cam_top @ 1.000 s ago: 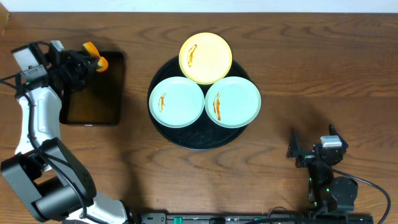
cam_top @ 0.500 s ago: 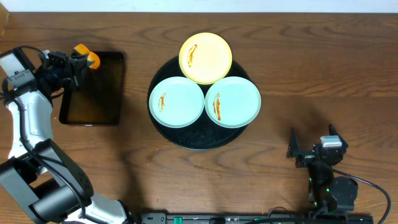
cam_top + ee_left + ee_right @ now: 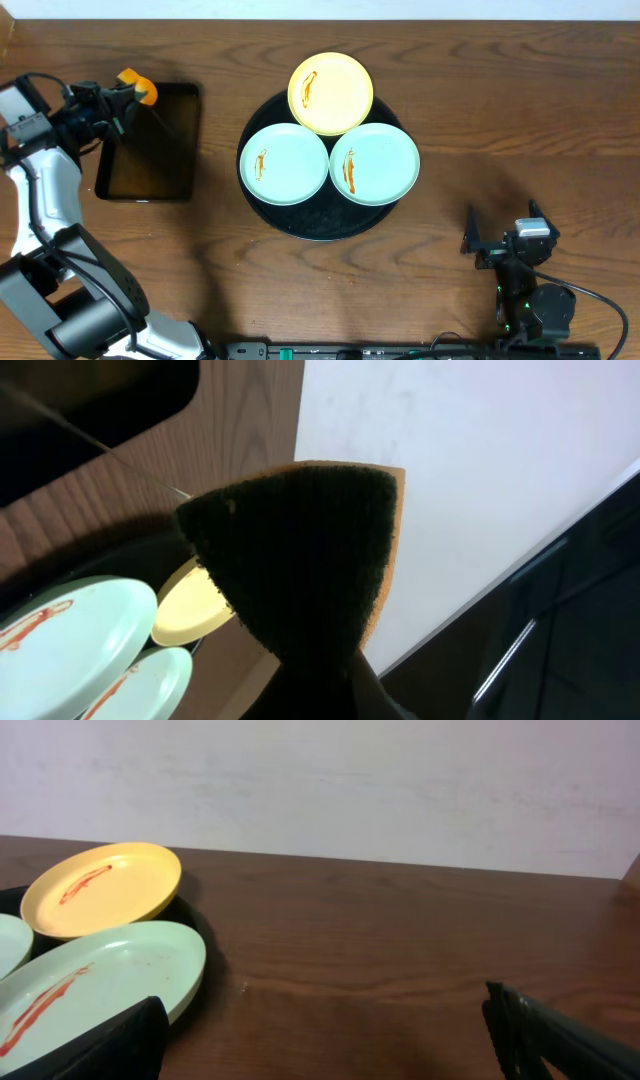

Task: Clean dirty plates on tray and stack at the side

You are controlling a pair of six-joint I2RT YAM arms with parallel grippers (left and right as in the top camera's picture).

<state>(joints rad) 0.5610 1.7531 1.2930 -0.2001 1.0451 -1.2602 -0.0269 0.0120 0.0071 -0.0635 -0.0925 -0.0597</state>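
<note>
Three plates lie on the round black tray point(image 3: 300, 222): a pale yellow plate point(image 3: 331, 93) at the back, a mint-green plate point(image 3: 284, 164) at front left and another mint-green plate point(image 3: 375, 163) at front right. Each has an orange-brown sauce streak. My left gripper point(image 3: 128, 88) is shut on an orange sponge with a dark green scrub face point(image 3: 300, 550), held above the far left corner of the rectangular tray. My right gripper point(image 3: 505, 243) is open and empty, well above the table at the front right. The yellow plate point(image 3: 100, 888) and a mint plate point(image 3: 95, 982) show in the right wrist view.
A smaller rectangular black tray point(image 3: 150, 150) with brownish liquid lies at the left. A white wall point(image 3: 350, 780) runs behind the table's far edge.
My left gripper with the sponge has moved left and up from over the rectangular tray to its far left corner. The right arm and the plates have not moved.
</note>
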